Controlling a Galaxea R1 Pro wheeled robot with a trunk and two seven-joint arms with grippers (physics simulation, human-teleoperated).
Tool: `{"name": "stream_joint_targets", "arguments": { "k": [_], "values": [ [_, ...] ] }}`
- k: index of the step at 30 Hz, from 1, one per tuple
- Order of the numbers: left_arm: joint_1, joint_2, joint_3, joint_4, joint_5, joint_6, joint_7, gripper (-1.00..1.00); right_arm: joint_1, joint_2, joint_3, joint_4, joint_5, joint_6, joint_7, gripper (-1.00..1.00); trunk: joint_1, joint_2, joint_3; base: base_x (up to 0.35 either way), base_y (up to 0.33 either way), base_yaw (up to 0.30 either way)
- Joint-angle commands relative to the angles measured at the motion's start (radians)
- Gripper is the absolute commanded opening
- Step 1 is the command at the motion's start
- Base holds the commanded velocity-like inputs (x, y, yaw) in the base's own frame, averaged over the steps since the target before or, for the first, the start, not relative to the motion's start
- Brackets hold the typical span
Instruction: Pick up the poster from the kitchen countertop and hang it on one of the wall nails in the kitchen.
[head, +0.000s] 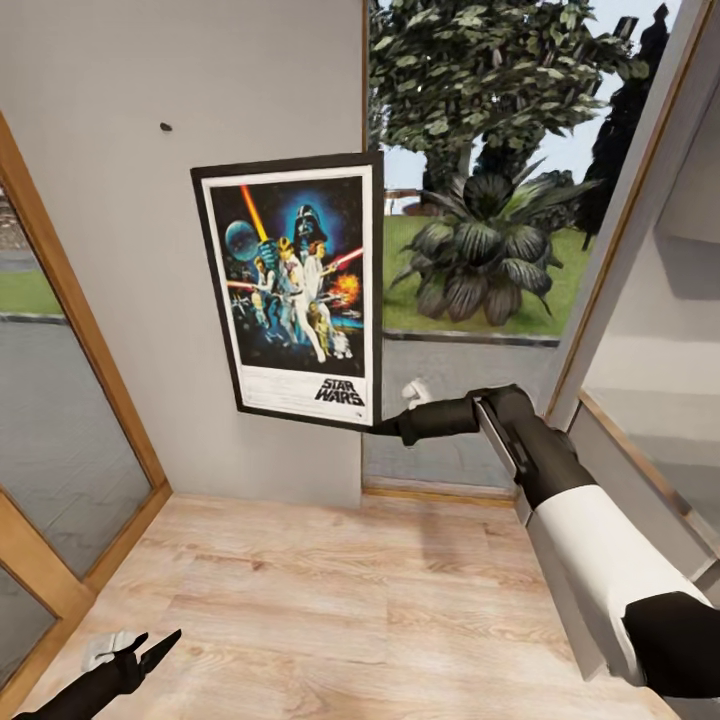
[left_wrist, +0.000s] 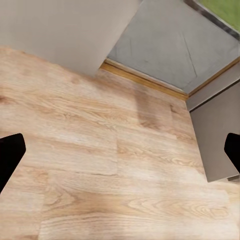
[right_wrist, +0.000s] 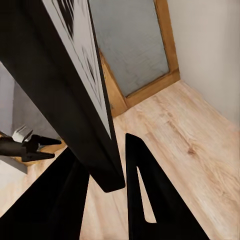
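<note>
Already off the counter, the poster (head: 295, 290) is held upright against the grey wall (head: 110, 250), pinched at its lower corner by the right end effector (head: 385, 428); in the right wrist view the two fingers (right_wrist: 145, 200) straddle the frame edge. A nail (head: 165, 127) shows as a dark speck on the wall, up and well to the left of that end effector, above the poster's top corner. Pickup and carry look done; what remains, judging by this, is lifting and shifting the poster toward the nail. The left end effector (head: 145, 650) hangs low over the wood floor (head: 380, 600), fingers apart and empty.
</note>
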Motion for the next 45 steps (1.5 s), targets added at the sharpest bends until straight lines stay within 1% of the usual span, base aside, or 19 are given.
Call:
{"name": "stream_joint_targets", "arguments": {
  "k": [1, 4, 8, 16, 23, 29, 34, 38, 39, 41, 45],
  "values": [
    [-0.001, 0.001, -0.008, 0.001, 0.007, -0.006, -0.001, 1.00, -0.006, 0.002, 0.014, -0.001, -0.003, 0.008, 0.001, -1.00, 0.001, -0.002, -0.002, 0.003, 0.003, 0.000],
    [-0.001, 0.001, -0.008, 0.001, 0.007, -0.006, -0.001, 1.00, -0.013, 0.006, 0.033, -0.004, -0.003, 0.007, 0.002, -1.00, 0.001, -0.002, -0.002, 0.002, 0.001, 0.000],
    [-0.001, 0.001, -0.008, 0.001, 0.007, -0.006, -0.001, 1.00, -0.016, 0.008, 0.041, -0.008, -0.008, 0.000, 0.002, -1.00, 0.001, -0.002, -0.002, 0.006, 0.000, 0.000],
    [-0.001, 0.001, -0.009, 0.001, 0.007, -0.006, -0.001, 1.00, -0.016, 0.020, 0.040, -0.009, -0.012, -0.023, -0.001, -1.00, 0.001, -0.002, -0.002, 0.108, 0.000, 0.000],
    [-0.001, 0.001, -0.009, 0.001, 0.007, -0.006, -0.001, 1.00, -0.016, 0.043, 0.038, -0.009, -0.012, -0.053, -0.004, -1.00, 0.001, -0.002, -0.002, 0.029, 0.000, 0.000],
    [-0.001, 0.001, -0.009, 0.002, 0.007, -0.006, -0.001, 1.00, -0.015, 0.047, 0.036, -0.009, -0.012, -0.056, -0.005, -1.00, 0.001, -0.002, -0.002, 0.018, 0.031, 0.000],
    [-0.001, 0.001, -0.009, 0.002, 0.007, -0.006, 0.000, 1.00, -0.015, 0.048, 0.034, -0.009, -0.012, -0.058, -0.005, -1.00, 0.001, -0.002, -0.002, 0.082, 0.215, 0.000],
    [-0.001, 0.001, -0.009, 0.002, 0.006, -0.006, 0.000, 1.00, -0.015, 0.048, 0.010, -0.009, -0.013, -0.058, -0.005, -1.00, 0.001, -0.002, -0.002, 0.098, 0.264, 0.000],
    [-0.001, 0.001, -0.009, 0.002, 0.006, -0.006, 0.000, 1.00, -0.015, 0.048, -0.005, -0.009, -0.016, -0.058, -0.005, -1.00, 0.001, -0.002, -0.002, 0.093, 0.273, 0.000],
    [-0.001, 0.001, -0.009, 0.003, 0.006, -0.006, 0.000, 1.00, -0.015, 0.048, -0.021, -0.009, -0.021, -0.058, -0.005, -1.00, 0.001, -0.002, -0.002, 0.066, 0.275, 0.000],
    [-0.001, 0.001, -0.009, 0.004, 0.006, -0.006, 0.001, 1.00, -0.015, 0.048, -0.035, -0.009, -0.025, -0.059, -0.004, -1.00, 0.001, -0.002, -0.002, 0.026, 0.240, 0.000]
  ]
}}
